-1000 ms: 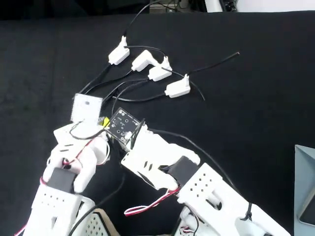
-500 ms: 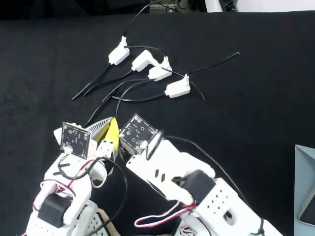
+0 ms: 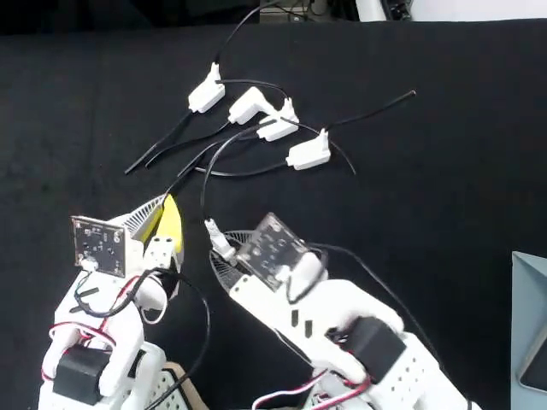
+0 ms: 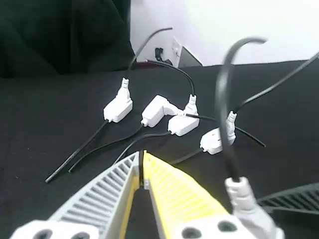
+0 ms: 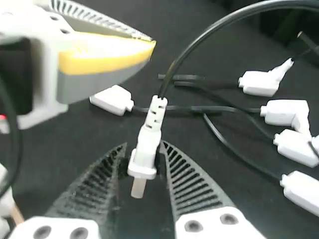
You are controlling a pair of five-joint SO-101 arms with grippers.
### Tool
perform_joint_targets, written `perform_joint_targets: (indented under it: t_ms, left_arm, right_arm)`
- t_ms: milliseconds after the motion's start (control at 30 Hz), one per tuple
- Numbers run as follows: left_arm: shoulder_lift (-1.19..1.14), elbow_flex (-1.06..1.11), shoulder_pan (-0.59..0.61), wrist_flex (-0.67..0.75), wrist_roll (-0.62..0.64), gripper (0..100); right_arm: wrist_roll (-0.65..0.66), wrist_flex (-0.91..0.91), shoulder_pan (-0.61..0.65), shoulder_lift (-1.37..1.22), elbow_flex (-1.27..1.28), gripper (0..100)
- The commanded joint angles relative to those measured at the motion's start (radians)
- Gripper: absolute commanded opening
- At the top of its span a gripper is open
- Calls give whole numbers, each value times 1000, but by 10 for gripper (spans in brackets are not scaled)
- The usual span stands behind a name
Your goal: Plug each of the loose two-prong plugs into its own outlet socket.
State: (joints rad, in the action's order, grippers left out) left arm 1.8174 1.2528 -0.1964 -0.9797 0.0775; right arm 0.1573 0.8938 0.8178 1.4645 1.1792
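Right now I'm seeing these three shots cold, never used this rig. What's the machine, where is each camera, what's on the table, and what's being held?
Two small white robot arms sit side by side at a table covered in black. One picture looks down from a fixed camera. The other two come from a camera on each arm's wrist, looking along its pincer. Four white connector pieces lie on the table, their black cords crossing. The right pincer, with black fingers, is clamped on a slim white plug whose black cord arcs away. The left pincer, grey and yellow, has its fingers together. I can't tell whether it grips anything.
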Motion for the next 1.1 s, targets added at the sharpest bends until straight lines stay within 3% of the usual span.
perform_joint_targets:
  t_ms: [0, 133, 267, 600, 833, 933, 1067]
  left_arm:
    - [3, -44, 2, 11, 12, 30]
    - [3, -44, -116, 5, 5, 30]
    - [3, -51, -257, 2, -95, 30]
    - [5, -74, -361, -61, -242, 30]
    - [5, -79, -351, -57, -258, 30]
    - [3, -96, -236, -25, -252, 30]
    - [-2, -94, 2, 6, -170, 30]
  right_arm:
    - [-12, 15, 12, 42, -8, 11]
    - [-12, 34, 86, 41, -2, 11]
    - [-12, 35, 109, 35, 10, 11]
    - [-11, 63, 84, 33, 19, 11]
    - [-12, 58, 55, 33, 25, 11]
    - [-12, 58, 18, 33, 25, 11]
    - [-12, 57, -28, 31, 25, 11]
